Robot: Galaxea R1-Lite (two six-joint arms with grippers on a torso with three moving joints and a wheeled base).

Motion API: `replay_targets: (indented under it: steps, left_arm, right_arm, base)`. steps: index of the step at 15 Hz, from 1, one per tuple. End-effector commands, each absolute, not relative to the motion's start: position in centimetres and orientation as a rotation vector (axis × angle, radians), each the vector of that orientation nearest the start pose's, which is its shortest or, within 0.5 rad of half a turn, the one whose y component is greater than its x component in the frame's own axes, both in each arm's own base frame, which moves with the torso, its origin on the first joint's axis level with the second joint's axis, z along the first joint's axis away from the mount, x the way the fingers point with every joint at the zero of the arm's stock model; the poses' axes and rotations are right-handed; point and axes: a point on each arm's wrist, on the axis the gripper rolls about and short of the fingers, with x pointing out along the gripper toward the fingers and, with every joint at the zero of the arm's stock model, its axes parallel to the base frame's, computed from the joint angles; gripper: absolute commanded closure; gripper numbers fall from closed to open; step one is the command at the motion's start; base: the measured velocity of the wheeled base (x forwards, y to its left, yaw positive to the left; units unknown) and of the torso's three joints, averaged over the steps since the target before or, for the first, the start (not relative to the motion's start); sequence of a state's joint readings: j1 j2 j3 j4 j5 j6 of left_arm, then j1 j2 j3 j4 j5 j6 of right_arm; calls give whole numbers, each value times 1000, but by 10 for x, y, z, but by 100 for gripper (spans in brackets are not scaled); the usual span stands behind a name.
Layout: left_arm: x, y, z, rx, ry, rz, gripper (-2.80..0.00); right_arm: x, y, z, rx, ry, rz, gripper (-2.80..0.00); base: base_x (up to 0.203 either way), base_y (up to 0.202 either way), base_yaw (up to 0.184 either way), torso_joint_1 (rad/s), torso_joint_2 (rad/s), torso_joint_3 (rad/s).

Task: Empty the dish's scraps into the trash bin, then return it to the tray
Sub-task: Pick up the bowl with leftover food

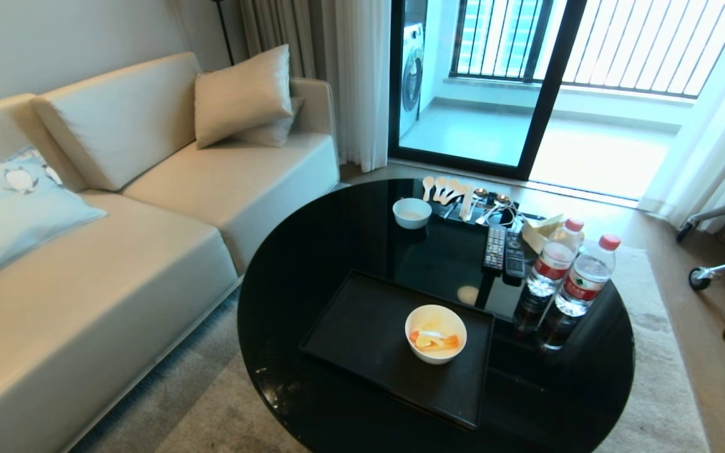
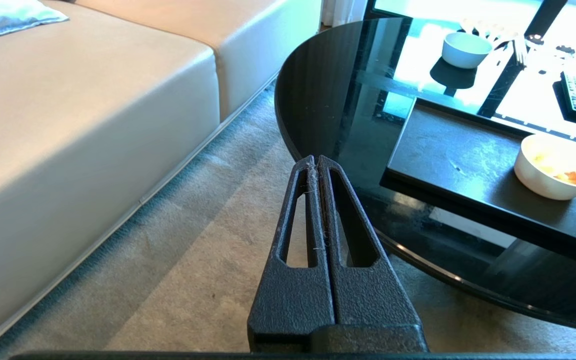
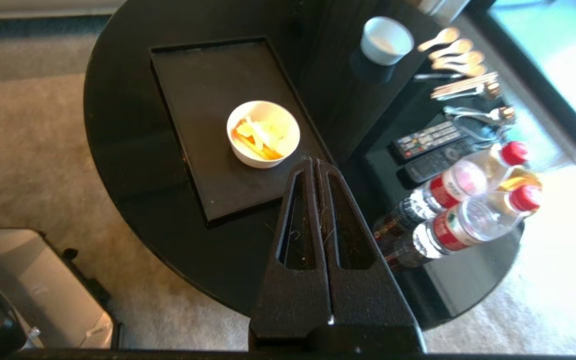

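A beige sofa (image 1: 148, 207) is seen along the left, with a pale-blue cushion (image 1: 10, 201) at its near end and two cream cushions (image 1: 246, 94) at its far end. A grey rug (image 1: 224, 402) is spread between the sofa and a round black glass table (image 1: 312, 251). The left gripper (image 2: 315, 162) is held low above the rug, just off the table's near-left edge, and its fingers are pressed together with nothing between them. On the near part of the table a black tray (image 1: 362, 340) is laid, and the cream-white bowl (image 1: 435, 333) is set upright at the tray's right end, well inside the rim. The scraps (image 1: 433, 340), orange and pale yellow pieces, are heaped in the bottom of the bowl. Farther back a smaller white bowl (image 1: 411, 212) is placed, and just to its right a row of spoons (image 1: 444, 187) is lined up at the far edge. Two remote controls (image 1: 505, 250) are laid side by side right of centre, and two water bottles (image 1: 569, 277) with red caps are stood together near the table's right edge. The right gripper (image 3: 316, 162) is held high above the table's near-right side, apart from the bowl, with its fingers closed tight on nothing. The trash bin can be seen on the floor at the lower left of the right wrist view
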State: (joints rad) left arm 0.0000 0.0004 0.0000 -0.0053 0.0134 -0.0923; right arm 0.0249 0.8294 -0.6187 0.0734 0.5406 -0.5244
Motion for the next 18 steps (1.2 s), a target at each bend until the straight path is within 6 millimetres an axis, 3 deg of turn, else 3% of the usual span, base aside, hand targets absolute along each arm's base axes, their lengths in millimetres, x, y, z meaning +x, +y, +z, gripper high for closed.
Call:
replay_targets:
  steps: [1,4,9,15,18]
  left_arm:
    - [-23,0,76,-94,-7,14,0]
    - [-23,0,76,-94,-7,14,0]
    - [-23,0,76,-94,-7,14,0]
    - [-23,0,76,-94,-7,14,0]
    - [-23,0,76,-94,-7,14,0]
  right_arm:
    - [142,22,228,-404,278,708,0]
    - [183,46,226,-419,340,810,0]
    - [231,104,190,-413,517,846,0]
    - [280,171,138,-182,731,598,0]
    - [293,190,135,-110,823,453,0]
  base:
    - [0,0,0,0,0,0]
    - [0,0,0,0,0,0]
    - [0,0,0,0,0,0]
    - [0,0,0,0,0,0]
    - [0,0,0,0,0,0]
